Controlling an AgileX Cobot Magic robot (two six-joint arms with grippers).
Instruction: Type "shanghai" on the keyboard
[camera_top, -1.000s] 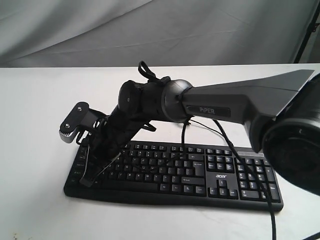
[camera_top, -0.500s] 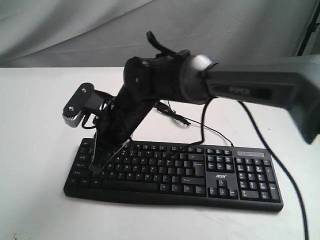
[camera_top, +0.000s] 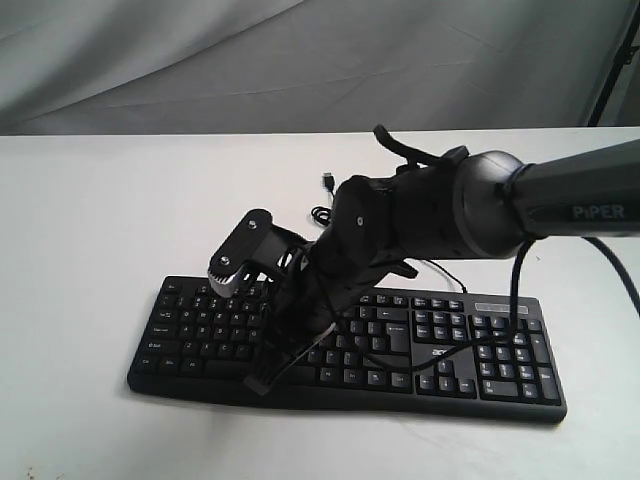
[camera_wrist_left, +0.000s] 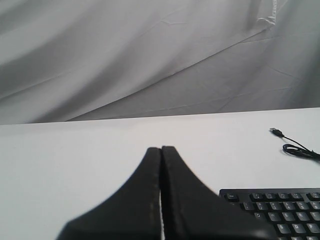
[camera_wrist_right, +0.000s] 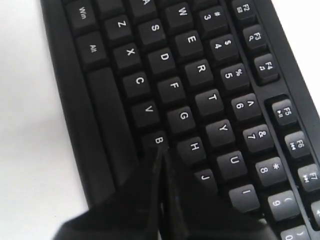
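Observation:
The black keyboard lies near the front of the white table, with its number pad on the right. My right arm reaches across it from the right. The right gripper is shut, with nothing between its fingers, and points down at the middle letter rows. In the right wrist view the right gripper has its tip just beside the B key and close to the H key; I cannot tell whether it touches a key. The left gripper is shut and empty, held over bare table beside the keyboard's corner.
The keyboard's thin USB cable lies coiled on the table behind it, and the same cable shows in the left wrist view. Grey cloth hangs behind the table. A dark stand leg is at the far right.
My right arm has swung from the keyboard's left end toward the middle letter keys. The keyboard has not moved.

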